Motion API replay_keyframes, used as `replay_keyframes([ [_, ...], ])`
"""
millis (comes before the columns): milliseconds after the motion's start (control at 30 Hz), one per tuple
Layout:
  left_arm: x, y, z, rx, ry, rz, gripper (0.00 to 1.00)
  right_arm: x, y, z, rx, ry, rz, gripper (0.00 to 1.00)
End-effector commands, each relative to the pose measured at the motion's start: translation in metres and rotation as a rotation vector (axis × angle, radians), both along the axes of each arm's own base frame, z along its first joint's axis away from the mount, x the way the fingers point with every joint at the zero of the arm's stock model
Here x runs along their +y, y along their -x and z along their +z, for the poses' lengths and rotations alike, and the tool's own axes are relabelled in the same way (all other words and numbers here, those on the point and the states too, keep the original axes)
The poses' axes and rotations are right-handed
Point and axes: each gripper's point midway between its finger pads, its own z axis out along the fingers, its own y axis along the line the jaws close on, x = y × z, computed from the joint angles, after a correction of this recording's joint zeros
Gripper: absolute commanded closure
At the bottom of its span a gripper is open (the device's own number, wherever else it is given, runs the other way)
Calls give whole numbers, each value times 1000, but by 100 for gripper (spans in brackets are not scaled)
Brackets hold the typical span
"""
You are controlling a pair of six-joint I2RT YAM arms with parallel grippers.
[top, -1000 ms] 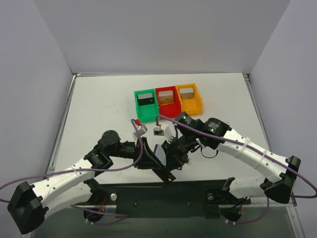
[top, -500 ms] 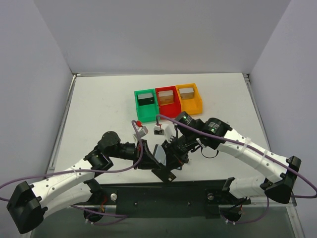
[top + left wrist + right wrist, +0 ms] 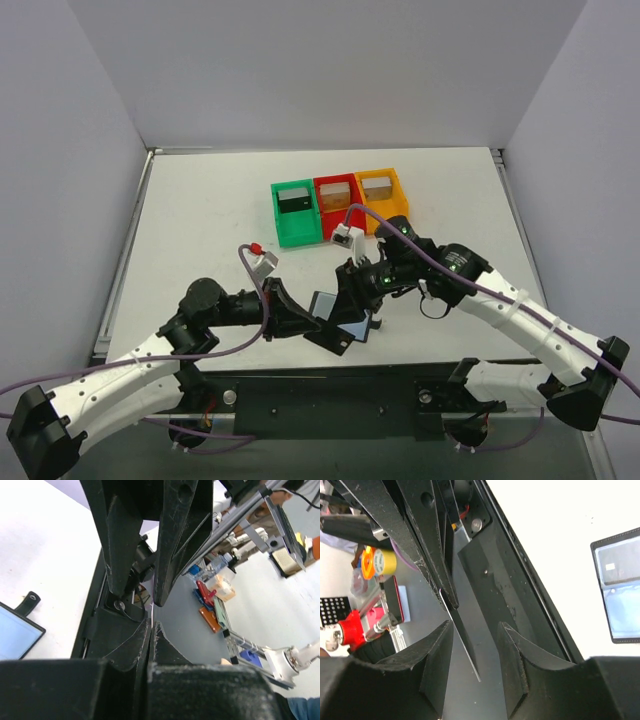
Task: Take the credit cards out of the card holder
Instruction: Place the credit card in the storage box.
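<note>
I see my left gripper (image 3: pixel 152 630) clamped on a credit card (image 3: pixel 462 642) near the open card holder (image 3: pixel 345 330) — the right gripper (image 3: pixel 474 635) has its jaws apart around it.

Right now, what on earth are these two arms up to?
They are emptying a card holder, which lies open on the table. The left gripper is shut on a thin card, seen edge-on. The right gripper sits with its jaws open on either side of that card, not gripping it.
</note>
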Motion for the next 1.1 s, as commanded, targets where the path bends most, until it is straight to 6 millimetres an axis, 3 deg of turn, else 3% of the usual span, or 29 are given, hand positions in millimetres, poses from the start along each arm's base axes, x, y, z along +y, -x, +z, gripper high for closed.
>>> replay_keyframes([
  [0,4,-14,19,-18,100,118,100,14,-11,24,0,-152,-52,64],
  [367,13,-17,27,40,239,169,100,26,-8,30,66,-247,-19,71],
  [567,15,-8,38,33,278,124,100,20,-10,25,65,-225,-24,60],
  [667,15,-4,40,33,283,99,100,16,-11,24,66,-225,-29,59],
  [900,16,-5,40,33,290,102,100,15,-6,26,68,-233,-7,70],
  [1067,16,-7,40,38,294,118,100,13,-2,28,75,-244,8,72],
])
